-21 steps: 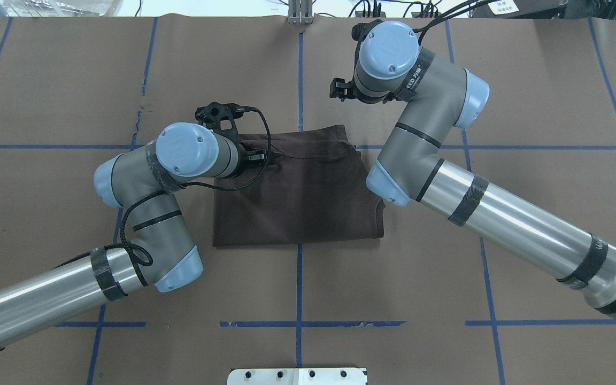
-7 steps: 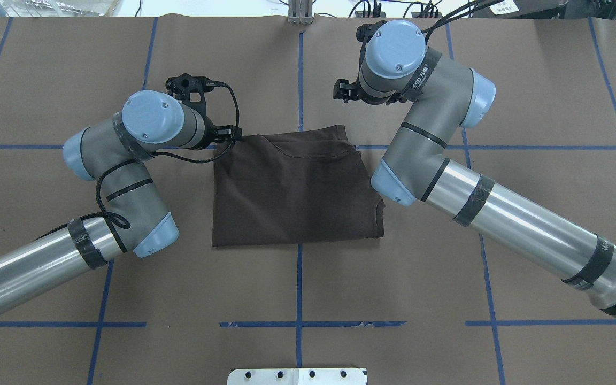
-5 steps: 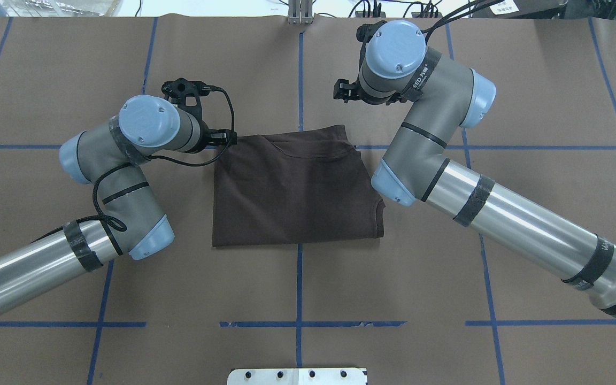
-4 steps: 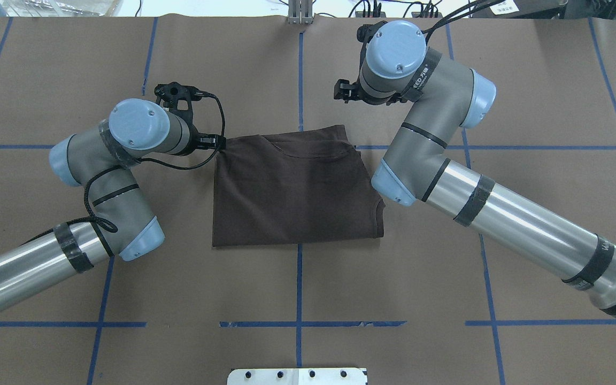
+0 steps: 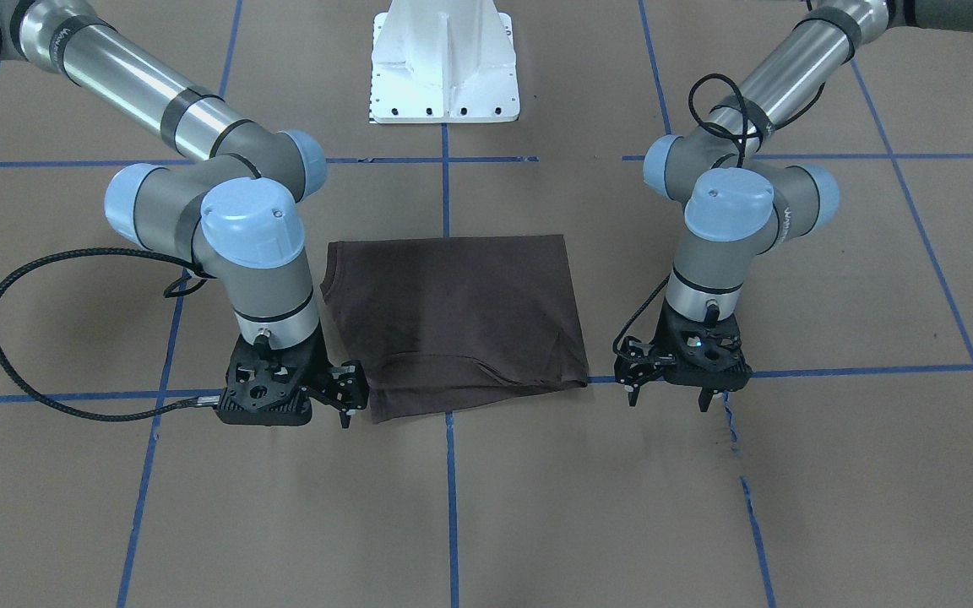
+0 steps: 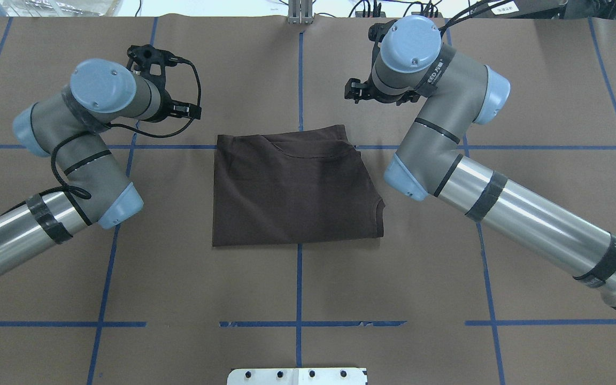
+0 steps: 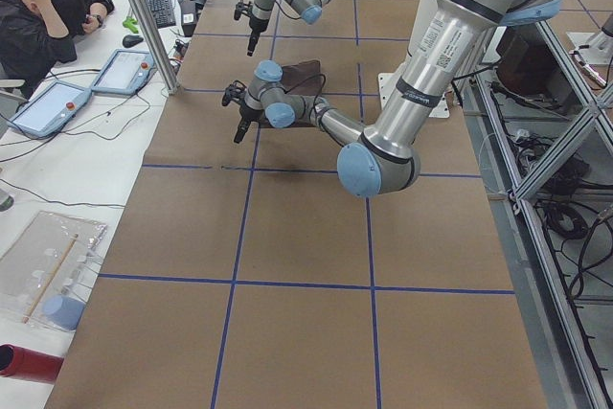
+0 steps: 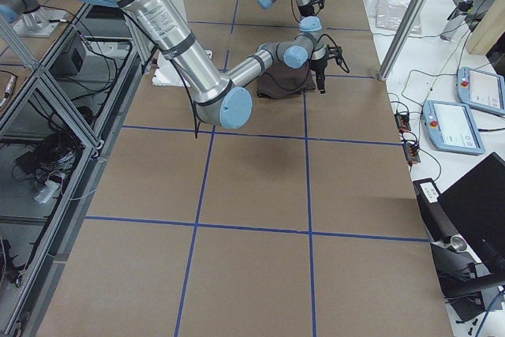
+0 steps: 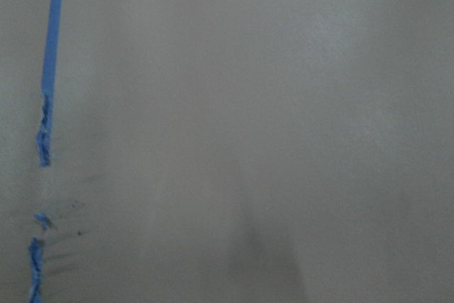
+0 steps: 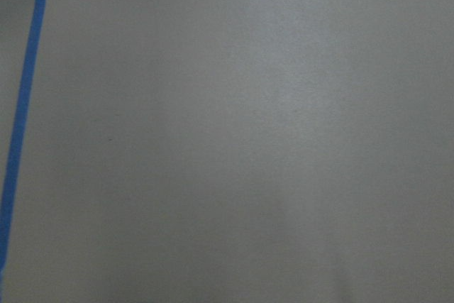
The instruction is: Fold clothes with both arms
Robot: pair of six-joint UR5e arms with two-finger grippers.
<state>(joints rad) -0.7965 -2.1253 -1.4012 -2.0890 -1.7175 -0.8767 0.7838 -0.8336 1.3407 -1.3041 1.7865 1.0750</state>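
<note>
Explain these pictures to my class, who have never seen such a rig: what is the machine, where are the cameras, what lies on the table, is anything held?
These are two jointed robot arms, left arm and right arm, each tipped with a black end effector for pinching things. One camera looks down on the table from behind the robot, one faces it from across, two look along from the ends, and two sit on the wrists, showing only tabletop. A dark brown T-shirt, folded to a rough rectangle, lies flat. The left end effector and right end effector hang near its collar-end corners, holding nothing.
</note>
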